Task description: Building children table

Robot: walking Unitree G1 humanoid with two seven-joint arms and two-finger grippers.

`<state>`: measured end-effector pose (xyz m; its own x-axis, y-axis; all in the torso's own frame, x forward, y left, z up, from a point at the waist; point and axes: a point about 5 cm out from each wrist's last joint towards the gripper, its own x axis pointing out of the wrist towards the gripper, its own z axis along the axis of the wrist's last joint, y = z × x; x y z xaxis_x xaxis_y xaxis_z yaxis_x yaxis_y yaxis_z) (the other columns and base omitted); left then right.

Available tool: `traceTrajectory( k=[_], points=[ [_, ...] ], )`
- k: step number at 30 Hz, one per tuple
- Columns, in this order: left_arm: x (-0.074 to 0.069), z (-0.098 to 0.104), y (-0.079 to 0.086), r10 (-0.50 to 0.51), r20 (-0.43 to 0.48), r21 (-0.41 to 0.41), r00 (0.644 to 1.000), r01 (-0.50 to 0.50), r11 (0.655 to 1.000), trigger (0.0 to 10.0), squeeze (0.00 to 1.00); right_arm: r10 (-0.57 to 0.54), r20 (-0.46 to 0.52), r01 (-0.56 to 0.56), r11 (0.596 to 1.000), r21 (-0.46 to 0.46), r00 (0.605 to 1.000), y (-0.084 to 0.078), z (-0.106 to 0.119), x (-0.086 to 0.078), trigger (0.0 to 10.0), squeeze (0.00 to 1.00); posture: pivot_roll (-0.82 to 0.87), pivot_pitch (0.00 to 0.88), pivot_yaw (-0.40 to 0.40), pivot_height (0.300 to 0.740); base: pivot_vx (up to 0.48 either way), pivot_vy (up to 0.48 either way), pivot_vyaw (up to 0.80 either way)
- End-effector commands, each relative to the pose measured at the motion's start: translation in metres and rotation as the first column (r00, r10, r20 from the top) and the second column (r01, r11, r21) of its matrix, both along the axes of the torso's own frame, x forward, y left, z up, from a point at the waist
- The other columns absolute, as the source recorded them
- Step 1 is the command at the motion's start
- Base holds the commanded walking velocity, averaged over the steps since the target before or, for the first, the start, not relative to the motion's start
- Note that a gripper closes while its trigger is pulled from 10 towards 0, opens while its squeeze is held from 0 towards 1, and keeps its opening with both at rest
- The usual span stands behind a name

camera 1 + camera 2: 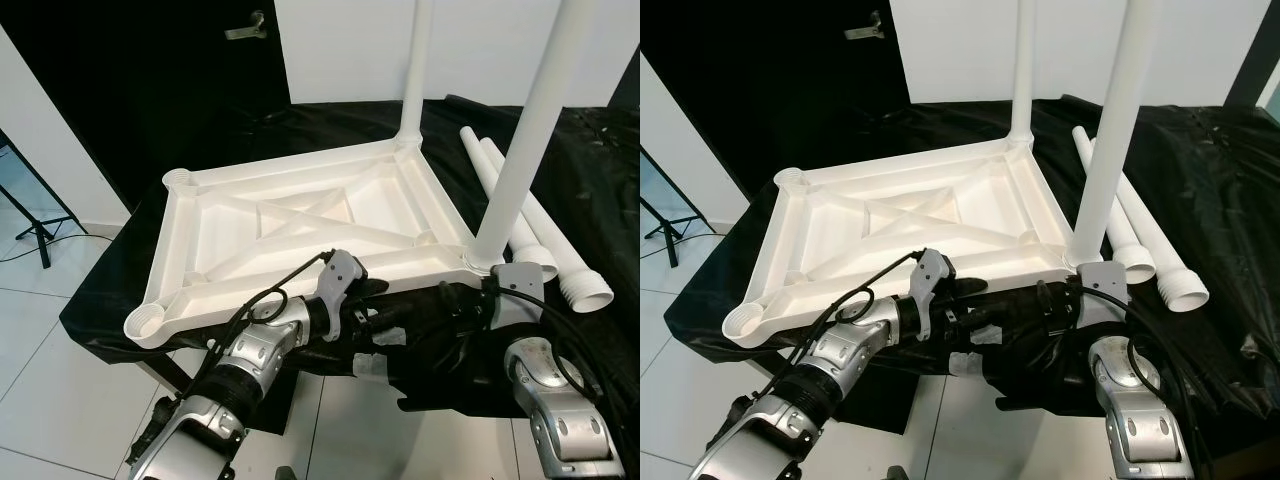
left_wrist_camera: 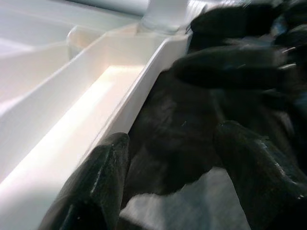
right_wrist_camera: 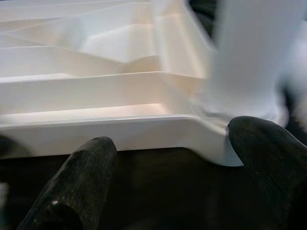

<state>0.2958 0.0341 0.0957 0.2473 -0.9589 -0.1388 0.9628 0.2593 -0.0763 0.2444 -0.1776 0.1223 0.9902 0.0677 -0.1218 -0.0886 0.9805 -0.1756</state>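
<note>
Black fingers of both tools sit low at the near edge of the white plastic tabletop [image 1: 300, 225], which lies upside down, ribs up, on a table draped in black cloth [image 1: 560, 180]. In its wrist view the left tool [image 2: 168, 158] is spread wide and holds nothing, one finger against the near rim, the other over the dark cloth. The right tool [image 3: 168, 167] is likewise open and empty, its fingers straddling the corner just below the nearer fitted leg [image 1: 525, 130]. That leg stands upright directly beyond the right tool, so the right arm looks the nearer one to steady or press it; a second fitted leg [image 1: 416, 65] rises at the corner farther away. Out beyond the right tool, two loose legs [image 1: 530, 215] lie side by side on the cloth, long axes running away from the robot, flared ends nearest. Beyond the left tool two sockets [image 1: 148, 320] remain unfilled, so the build seems about half done. Around the table are pale floor tiles, white walls and a dark door.
</note>
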Motion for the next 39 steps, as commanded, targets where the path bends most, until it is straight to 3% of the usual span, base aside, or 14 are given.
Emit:
traceTrajectory(
  k=[1,9,10,14,15,16,17,19,22,29,33,34,37,39],
  points=[
    [0.004,0.001,0.0,-0.011,0.026,0.024,1.0,0.011,1.0,10.0,0.0,-0.006,-0.018,0.006,1.0,0.003,1.0,0.001,-0.002,-0.004,10.0,0.0,0.01,0.0,0.087,0.74,0.0,0.0,0.0],
    [0.012,0.003,-0.002,0.064,0.051,0.025,0.997,-0.065,0.998,10.0,0.0,-0.034,-0.025,0.034,0.999,-0.01,0.999,-0.007,-0.001,-0.009,10.0,0.0,-0.01,0.0,0.084,0.74,0.0,0.0,0.0],
    [0.016,0.011,-0.004,0.088,0.06,-0.037,0.994,-0.086,0.996,10.0,0.0,-0.05,-0.032,0.05,0.999,-0.019,0.998,-0.012,-0.001,-0.013,10.0,0.0,-0.01,0.0,0.081,0.74,0.0,0.0,0.0],
    [0.016,0.011,-0.004,0.088,0.06,-0.037,0.994,-0.086,0.996,10.0,0.0,-0.05,-0.032,0.05,0.999,-0.019,0.998,-0.012,-0.001,-0.013,10.0,0.0,-0.01,0.0,0.081,0.74,0.0,0.0,0.0],
    [0.019,0.018,-0.004,0.113,0.072,-0.081,0.991,-0.107,0.991,10.0,0.0,-0.061,-0.041,0.06,0.998,-0.027,0.997,-0.015,-0.002,-0.018,10.0,0.0,0.0,0.0,0.078,0.74,0.0,0.0,0.0],
    [0.019,0.018,-0.004,0.113,0.072,-0.081,0.991,-0.107,0.991,10.0,0.0,-0.061,-0.041,0.06,0.998,-0.027,0.997,-0.015,-0.002,-0.018,10.0,0.0,0.0,0.0,0.078,0.74,0.0,0.0,0.0],
    [0.028,0.021,0.001,0.202,0.098,-0.078,0.975,-0.195,0.978,10.0,0.0,-0.074,-0.039,0.073,0.997,-0.031,0.997,-0.015,-0.001,-0.024,10.0,0.0,0.0,0.0,0.081,0.74,0.0,0.0,0.0],
    [0.028,0.021,0.001,0.202,0.098,-0.078,0.975,-0.195,0.978,10.0,0.0,-0.074,-0.039,0.073,0.997,-0.031,0.997,-0.015,-0.001,-0.024,10.0,0.0,0.0,0.0,0.081,0.74,0.0,0.0,0.0],
    [0.038,0.022,0.01,0.301,0.125,-0.062,0.945,-0.296,0.953,10.0,0.0,-0.139,0.017,0.139,0.99,-0.033,0.99,-0.021,0.004,-0.031,10.0,0.0,0.0,0.0,0.083,0.74,0.0,0.0,0.0],
    [0.045,0.017,0.02,0.364,0.155,0.001,0.919,-0.368,0.93,10.0,0.0,-0.138,0.121,0.139,0.99,0.0,0.983,-0.015,0.022,-0.033,10.0,0.0,-0.01,0.0,0.092,0.74,0.0,0.0,0.0],
    [0.043,0.009,0.02,0.312,0.14,0.069,0.94,-0.324,0.944,10.0,0.0,-0.127,0.132,0.127,0.992,0.008,0.983,-0.011,0.024,-0.031,10.0,0.0,0.0,0.0,0.094,0.74,0.0,0.0,0.0],
    [0.039,0.007,0.019,0.258,0.114,0.07,0.959,-0.267,0.961,10.0,0.0,-0.125,0.134,0.125,0.992,0.008,0.983,-0.01,0.025,-0.03,10.0,0.0,0.0,0.0,0.094,0.74,0.0,0.0,0.0],
    [0.028,0.012,0.015,0.103,0.041,-0.038,0.994,-0.101,0.994,10.0,0.0,-0.127,0.133,0.127,0.992,0.008,0.983,-0.01,0.026,-0.028,10.0,0.0,0.01,0.0,0.093,0.74,0.0,0.0,0.0],
    [0.026,0.013,0.015,0.072,0.031,-0.063,0.997,-0.07,0.996,10.0,0.0,-0.129,0.133,0.129,0.992,0.008,0.983,-0.01,0.026,-0.028,10.0,0.0,0.01,0.0,0.093,0.74,0.0,0.0,0.0]
  ],
)
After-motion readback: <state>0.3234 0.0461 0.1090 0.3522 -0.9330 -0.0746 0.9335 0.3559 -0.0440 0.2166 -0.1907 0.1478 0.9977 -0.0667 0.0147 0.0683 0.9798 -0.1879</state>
